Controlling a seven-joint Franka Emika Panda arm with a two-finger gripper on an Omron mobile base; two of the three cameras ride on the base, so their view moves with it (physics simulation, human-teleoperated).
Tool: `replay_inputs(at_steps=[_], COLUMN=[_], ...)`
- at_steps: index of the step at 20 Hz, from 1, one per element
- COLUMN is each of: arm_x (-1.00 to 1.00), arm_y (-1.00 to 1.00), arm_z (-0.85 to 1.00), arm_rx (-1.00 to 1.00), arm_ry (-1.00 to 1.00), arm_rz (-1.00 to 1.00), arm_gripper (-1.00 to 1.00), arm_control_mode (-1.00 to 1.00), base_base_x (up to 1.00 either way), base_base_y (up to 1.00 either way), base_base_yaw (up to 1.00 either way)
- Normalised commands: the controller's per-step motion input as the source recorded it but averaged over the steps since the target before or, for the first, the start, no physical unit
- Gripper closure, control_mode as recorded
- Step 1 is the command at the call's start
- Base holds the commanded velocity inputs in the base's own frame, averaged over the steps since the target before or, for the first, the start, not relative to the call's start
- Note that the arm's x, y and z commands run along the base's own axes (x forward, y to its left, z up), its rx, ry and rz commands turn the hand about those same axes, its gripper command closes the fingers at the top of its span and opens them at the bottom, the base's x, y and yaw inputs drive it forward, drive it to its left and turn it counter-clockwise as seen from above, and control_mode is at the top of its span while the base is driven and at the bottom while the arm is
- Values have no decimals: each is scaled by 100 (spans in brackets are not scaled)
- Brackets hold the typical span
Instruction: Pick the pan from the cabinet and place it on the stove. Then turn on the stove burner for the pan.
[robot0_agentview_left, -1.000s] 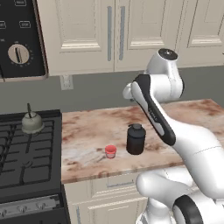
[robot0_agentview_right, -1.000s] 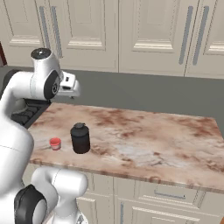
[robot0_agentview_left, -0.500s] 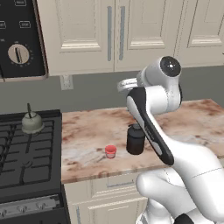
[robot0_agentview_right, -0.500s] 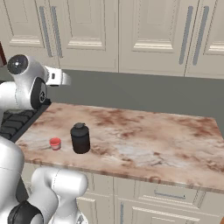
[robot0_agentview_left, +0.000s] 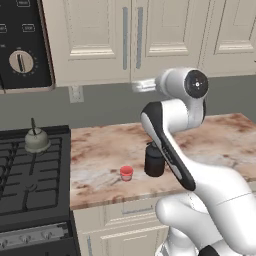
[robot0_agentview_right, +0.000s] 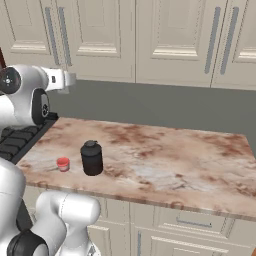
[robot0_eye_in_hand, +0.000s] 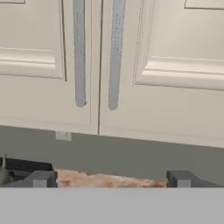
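Gripper (robot0_eye_in_hand: 111, 178) hovers wide open and empty, facing the closed cabinet (robot0_eye_in_hand: 166, 65) doors' two grey bar handles (robot0_eye_in_hand: 79, 52).

One black stove (robot0_agentview_left: 30, 185) at the left, one grey-green kettle (robot0_agentview_left: 36, 140) on it. On the counter (robot0_agentview_right: 165, 165), one black jar (robot0_agentview_right: 92, 158) and one small red cup (robot0_agentview_right: 63, 163). Two grey bar handles (robot0_eye_in_hand: 97, 52) on the closed cabinet (robot0_eye_in_hand: 166, 105) doors ahead.
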Motion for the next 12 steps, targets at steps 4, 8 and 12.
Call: replay_inputs(at_steps=[4, 8, 12], arm_x=[14, 18, 9], arm_y=[3, 10, 3], arm_z=[34, 30, 37], arm_rx=[0, 2, 2], arm_ry=[-24, -22, -23], arm_rz=[0, 0, 0], arm_gripper=[-100, -100, -100], arm_control_mode=[-100, -100, -100], base_base_x=[0, 0, 0], base_base_y=[0, 0, 0], base_base_yaw=[0, 0, 0])
